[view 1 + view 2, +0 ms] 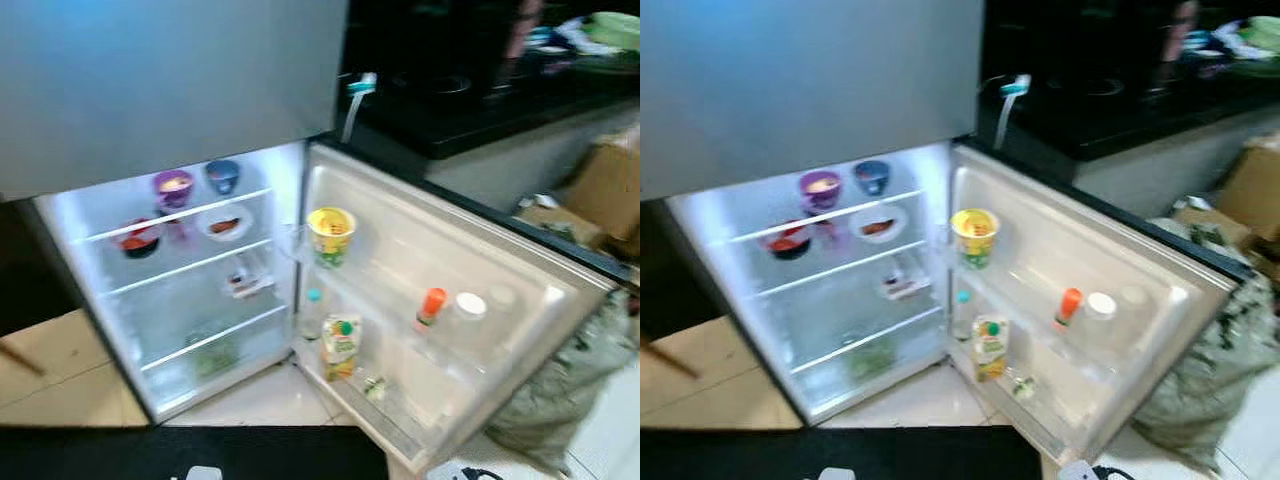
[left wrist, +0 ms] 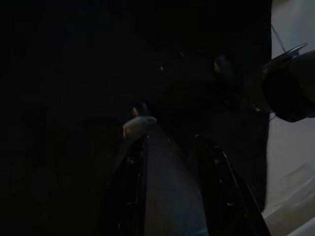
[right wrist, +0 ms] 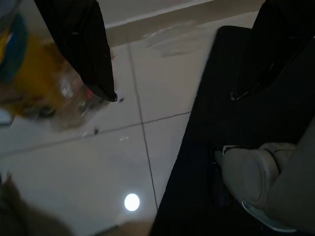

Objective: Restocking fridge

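Fridge (image 1: 200,330) door (image 1: 470,330) open; yellow cup (image 1: 331,234) in door shelf.

Bowls on the top shelf: two — purple bowl (image 1: 173,186), blue bowl (image 1: 222,175)
Dishes one shelf down: two — dark bowl (image 1: 139,240), white plate (image 1: 224,223)
Door: one yellow cup (image 1: 331,234), one juice carton (image 1: 341,346), one orange-capped bottle (image 1: 431,306)

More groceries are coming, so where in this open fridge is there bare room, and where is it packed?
Free: the shelf around the small pack, and the door bin between the yellow cup and orange-capped bottle. Crowded: the upper shelves with the bowls.
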Controlling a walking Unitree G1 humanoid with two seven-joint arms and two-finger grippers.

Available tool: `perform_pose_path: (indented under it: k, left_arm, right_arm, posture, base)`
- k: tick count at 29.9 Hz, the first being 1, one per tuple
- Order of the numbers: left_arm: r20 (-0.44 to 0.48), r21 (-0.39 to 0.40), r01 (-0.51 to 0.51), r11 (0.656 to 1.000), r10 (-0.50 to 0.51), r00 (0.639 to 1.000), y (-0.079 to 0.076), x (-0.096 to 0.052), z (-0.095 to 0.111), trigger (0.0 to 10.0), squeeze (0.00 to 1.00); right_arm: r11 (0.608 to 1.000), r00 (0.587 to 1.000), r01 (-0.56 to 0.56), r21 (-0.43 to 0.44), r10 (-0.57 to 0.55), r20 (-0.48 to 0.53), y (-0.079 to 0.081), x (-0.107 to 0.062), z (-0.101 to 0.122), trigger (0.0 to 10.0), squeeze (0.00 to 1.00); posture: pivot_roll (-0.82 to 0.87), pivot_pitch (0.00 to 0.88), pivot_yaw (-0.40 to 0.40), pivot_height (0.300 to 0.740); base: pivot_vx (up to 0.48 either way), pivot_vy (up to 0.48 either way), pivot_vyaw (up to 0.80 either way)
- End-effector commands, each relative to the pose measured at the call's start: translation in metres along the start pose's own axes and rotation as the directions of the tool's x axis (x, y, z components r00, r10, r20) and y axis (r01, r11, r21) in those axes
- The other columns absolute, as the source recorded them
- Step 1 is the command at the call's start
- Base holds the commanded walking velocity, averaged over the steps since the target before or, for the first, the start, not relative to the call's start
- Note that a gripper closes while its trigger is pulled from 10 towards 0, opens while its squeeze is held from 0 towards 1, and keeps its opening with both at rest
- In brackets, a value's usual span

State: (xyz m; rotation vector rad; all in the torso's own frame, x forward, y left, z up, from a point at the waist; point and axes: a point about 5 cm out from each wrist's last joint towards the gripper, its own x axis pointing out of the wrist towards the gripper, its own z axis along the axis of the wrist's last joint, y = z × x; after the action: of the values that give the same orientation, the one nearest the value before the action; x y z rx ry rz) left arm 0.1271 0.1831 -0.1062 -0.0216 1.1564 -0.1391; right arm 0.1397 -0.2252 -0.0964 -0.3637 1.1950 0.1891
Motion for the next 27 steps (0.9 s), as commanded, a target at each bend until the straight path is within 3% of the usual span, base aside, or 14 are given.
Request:
perform_pose_path:
  k: [1,11,27]
  left_arm:
    - [-0.013,-0.004,-0.007,1.000,0.007,1.000,0.008,-0.003,-0.006,10.0,0.00]
    - [-0.013,-0.001,0.013,1.000,-0.013,1.000,-0.007,0.001,-0.003,10.0,0.00]
    - [-0.020,0.004,0.020,1.000,-0.020,1.000,-0.005,0.000,-0.006,10.0,0.00]
  right_arm:
    - [1.000,1.000,-0.003,0.006,0.003,-0.006,0.000,0.000,-0.001,10.0,0.00]
    - [1.000,1.000,-0.007,0.004,0.007,-0.012,0.001,0.000,-0.001,10.0,0.00]
    - [1.000,1.000,-0.003,0.010,0.003,-0.011,0.001,0.000,-0.004,10.0,0.00]
  posture:
    - [-0.04,0.000,0.004,0.740]
    - [-0.04,0.000,0.004,0.740]
    - [-0.04,0.000,0.004,0.740]
  base:
    - [0.000,0.000,-0.70]
    - [0.000,0.000,-0.70]
    - [0.000,0.000,-0.68]
